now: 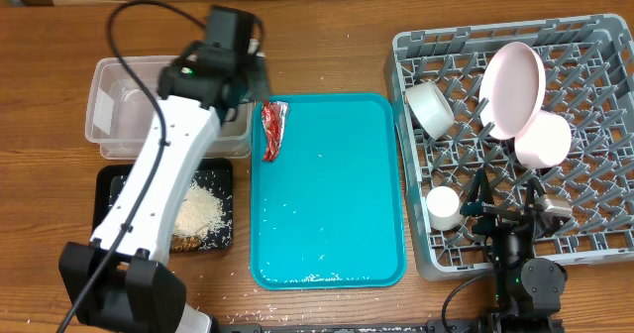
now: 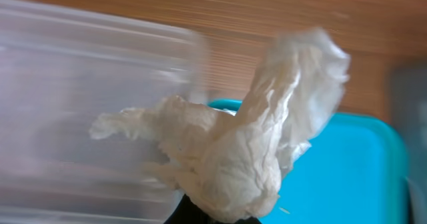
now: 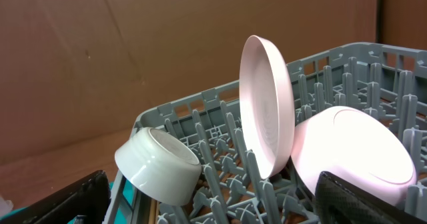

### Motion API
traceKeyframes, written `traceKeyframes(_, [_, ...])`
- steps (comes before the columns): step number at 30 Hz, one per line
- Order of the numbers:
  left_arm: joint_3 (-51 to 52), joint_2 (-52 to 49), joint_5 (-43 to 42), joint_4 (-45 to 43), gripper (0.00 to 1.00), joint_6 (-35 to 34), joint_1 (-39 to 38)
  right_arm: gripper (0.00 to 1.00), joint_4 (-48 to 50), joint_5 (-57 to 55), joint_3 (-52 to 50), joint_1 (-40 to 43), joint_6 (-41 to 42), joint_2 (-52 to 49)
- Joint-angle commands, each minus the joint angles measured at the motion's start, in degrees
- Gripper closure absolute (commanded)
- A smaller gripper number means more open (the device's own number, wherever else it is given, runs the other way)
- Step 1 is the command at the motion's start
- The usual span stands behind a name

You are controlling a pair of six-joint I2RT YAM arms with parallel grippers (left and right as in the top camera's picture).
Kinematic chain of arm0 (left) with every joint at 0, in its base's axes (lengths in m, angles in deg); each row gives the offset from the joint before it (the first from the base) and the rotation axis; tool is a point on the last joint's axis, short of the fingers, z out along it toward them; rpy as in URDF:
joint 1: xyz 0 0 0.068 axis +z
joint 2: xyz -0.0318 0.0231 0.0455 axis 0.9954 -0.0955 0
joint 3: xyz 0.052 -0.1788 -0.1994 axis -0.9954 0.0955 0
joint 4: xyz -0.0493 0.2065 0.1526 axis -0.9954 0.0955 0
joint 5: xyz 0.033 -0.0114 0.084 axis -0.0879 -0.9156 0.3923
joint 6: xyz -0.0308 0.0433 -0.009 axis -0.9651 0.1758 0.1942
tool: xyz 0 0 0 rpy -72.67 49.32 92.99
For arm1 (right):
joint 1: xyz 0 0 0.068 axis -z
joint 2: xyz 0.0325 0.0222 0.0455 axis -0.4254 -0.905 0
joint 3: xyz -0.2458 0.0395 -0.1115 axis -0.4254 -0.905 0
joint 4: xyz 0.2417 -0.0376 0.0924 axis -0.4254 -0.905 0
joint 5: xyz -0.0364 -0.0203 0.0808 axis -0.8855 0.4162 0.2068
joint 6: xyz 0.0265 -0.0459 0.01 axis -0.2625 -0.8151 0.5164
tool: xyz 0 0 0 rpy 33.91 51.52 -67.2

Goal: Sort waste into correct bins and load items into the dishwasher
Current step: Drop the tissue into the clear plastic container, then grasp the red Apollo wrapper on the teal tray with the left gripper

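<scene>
My left gripper (image 1: 246, 77) is shut on the crumpled white napkin (image 2: 253, 151) and holds it at the right edge of the clear tub (image 1: 124, 110), which also fills the left of the left wrist view (image 2: 80, 84). The red wrapper (image 1: 273, 130) lies on the teal tray's far left corner. Rice (image 1: 203, 214) sits in the black tray (image 1: 109, 189). The grey dish rack (image 1: 594, 224) holds the plate (image 1: 513, 87), pink bowl (image 1: 543, 140), white bowl (image 1: 431, 108) and cup (image 1: 443, 206). My right gripper (image 1: 507, 202) is open and empty over the rack's near edge. The chopsticks are out of view.
The teal tray (image 1: 327, 194) lies between the bins and the rack, with a few rice grains on it. In the right wrist view the plate (image 3: 267, 104) stands upright between the white bowl (image 3: 160, 164) and the pink bowl (image 3: 347, 151).
</scene>
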Motion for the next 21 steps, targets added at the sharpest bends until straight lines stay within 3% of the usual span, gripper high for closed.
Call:
traceKeyframes(1, [0.4, -3.1, 4.0, 1.4, 0.64, 1.1, 1.1, 0.0, 0.2, -0.2, -0.6, 0.3, 0.2, 0.6])
traceKeyframes(2, [0.4, -3.1, 3.7, 1.5, 0.34, 1.5, 1.4, 0.0, 0.2, -0.2, -0.6, 0.3, 0.2, 0.6])
traceKeyframes(3, [0.4, -3.0, 2.3, 1.0, 0.12, 1.5, 1.4, 0.0, 0.2, -0.2, -0.6, 0.3, 0.2, 0.6])
traceKeyframes(4, [0.3, -3.0, 0.7, 0.6, 0.0, 1.9, 1.4, 0.0, 0.2, -0.2, -0.6, 0.3, 0.2, 0.6])
traceKeyframes(9, [-1.3, -2.6, -9.2, 1.8, 0.0, 4.1, 0.8, 0.0, 0.2, -0.2, -0.6, 0.3, 0.2, 0.6])
traceKeyframes(12, [-1.1, -2.7, -3.3, 4.5, 0.0, 1.1, -1.7, 0.0, 0.2, -0.2, -0.6, 0.3, 0.2, 0.6])
traceKeyframes(21, [5.2, -8.5, 11.8, 3.7, 0.23, -3.2, -15.2, 0.0, 0.2, -0.2, -0.6, 0.3, 0.2, 0.6])
